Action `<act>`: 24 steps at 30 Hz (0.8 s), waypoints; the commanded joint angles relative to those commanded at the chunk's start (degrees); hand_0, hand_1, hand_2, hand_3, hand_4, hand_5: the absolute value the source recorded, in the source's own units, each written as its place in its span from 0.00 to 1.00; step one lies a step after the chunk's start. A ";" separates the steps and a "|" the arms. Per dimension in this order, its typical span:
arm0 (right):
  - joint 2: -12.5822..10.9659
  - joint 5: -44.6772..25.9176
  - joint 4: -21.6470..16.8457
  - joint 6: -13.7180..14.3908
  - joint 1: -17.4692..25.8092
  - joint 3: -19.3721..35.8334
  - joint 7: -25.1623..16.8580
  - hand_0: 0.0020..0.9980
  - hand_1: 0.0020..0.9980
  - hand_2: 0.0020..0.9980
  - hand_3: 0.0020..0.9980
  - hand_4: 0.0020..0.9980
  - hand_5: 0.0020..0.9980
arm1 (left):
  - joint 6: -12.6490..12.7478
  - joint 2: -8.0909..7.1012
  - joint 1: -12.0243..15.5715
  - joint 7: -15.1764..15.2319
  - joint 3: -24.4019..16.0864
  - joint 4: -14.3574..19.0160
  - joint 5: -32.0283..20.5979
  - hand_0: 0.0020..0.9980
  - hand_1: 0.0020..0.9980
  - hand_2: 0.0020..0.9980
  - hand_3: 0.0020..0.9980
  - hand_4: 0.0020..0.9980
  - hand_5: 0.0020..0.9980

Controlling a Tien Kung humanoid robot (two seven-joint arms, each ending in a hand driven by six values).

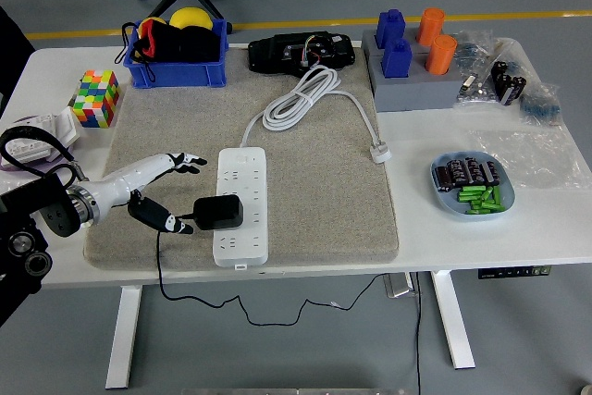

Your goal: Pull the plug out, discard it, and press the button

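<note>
A black plug adapter (218,212) sits in the white power strip (241,182), which lies lengthwise on the grey mat (324,201). The plug's thin black cable (159,261) runs left and drops over the table's near edge. My left hand (192,195), white with black fingertips, is open just left of the plug. Its fingers (188,161) are spread above the plug's level and the thumb (168,221) reaches close to the plug's left side. It holds nothing. The strip's near end carries a small mark (242,267), possibly its button.
The strip's white cord (301,99) lies coiled on the mat, its plug (380,152) at the mat's right edge. A blue bin (176,69), colour cube (96,98), black device (303,51), grey block with cylinders (413,90) and a dish of batteries (474,208) stand around.
</note>
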State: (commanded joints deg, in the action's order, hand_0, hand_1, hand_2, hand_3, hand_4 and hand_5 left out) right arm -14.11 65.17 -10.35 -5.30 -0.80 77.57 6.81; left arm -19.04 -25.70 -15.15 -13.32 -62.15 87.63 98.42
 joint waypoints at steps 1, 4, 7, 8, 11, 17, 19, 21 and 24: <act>0.00 0.00 0.00 0.00 0.00 0.00 0.00 0.81 0.69 0.68 0.64 0.75 0.63 | 0.05 0.01 -0.02 0.03 0.11 -0.01 -0.02 0.90 0.85 0.80 0.86 1.00 0.00; -0.02 0.05 -0.05 0.00 -0.05 0.02 -0.02 0.81 0.69 0.68 0.64 0.75 0.63 | 1.36 0.24 -0.14 0.99 1.29 -0.42 0.26 0.90 0.85 0.80 0.86 1.00 0.00; 0.00 0.04 -0.05 0.00 -0.12 -0.02 -0.02 0.81 0.69 0.68 0.64 0.75 0.63 | 2.99 0.38 -0.29 2.57 2.81 -0.79 -0.01 0.88 0.80 0.73 0.80 1.00 0.00; 0.02 0.02 -0.07 -0.01 -0.12 -0.06 -0.02 0.81 0.69 0.68 0.64 0.75 0.63 | 3.58 0.53 -0.34 2.98 3.22 -0.92 0.08 0.88 0.80 0.73 0.80 1.00 0.00; 0.04 -0.02 -0.03 0.00 -0.07 -0.20 -0.02 0.81 0.69 0.68 0.64 0.75 0.63 | 6.12 0.97 -0.59 4.45 4.60 -1.37 0.11 0.84 0.70 0.63 0.71 1.00 0.00; -0.07 -0.13 -0.07 0.02 -0.26 -0.31 -0.05 0.81 0.69 0.68 0.64 0.75 0.63 | 9.18 1.74 -1.11 6.05 6.61 -2.49 0.37 0.80 0.65 0.59 0.67 0.98 0.00; -0.09 -0.20 -0.07 0.04 -0.29 -0.33 -0.07 0.81 0.69 0.68 0.64 0.75 0.63 | 9.91 1.97 -1.33 6.55 7.07 -2.94 0.24 0.80 0.65 0.59 0.67 0.98 0.00; -0.13 -0.23 -0.06 0.04 -0.29 -0.38 -0.06 0.81 0.69 0.68 0.64 0.75 0.63 | 10.39 2.23 -1.55 6.87 7.42 -3.20 0.23 0.80 0.65 0.59 0.67 0.98 0.00; -0.15 -0.27 -0.02 0.04 -0.30 -0.48 -0.04 0.81 0.69 0.68 0.64 0.75 0.63 | 10.44 2.52 -1.80 6.70 7.76 -3.73 0.56 0.77 0.63 0.56 0.63 0.95 0.00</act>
State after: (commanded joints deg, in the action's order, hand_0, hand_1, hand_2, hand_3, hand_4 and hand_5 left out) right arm -14.26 64.90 -10.36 -5.26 -1.09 77.09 6.77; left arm -8.60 -23.19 -16.96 -6.61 -54.39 83.90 98.99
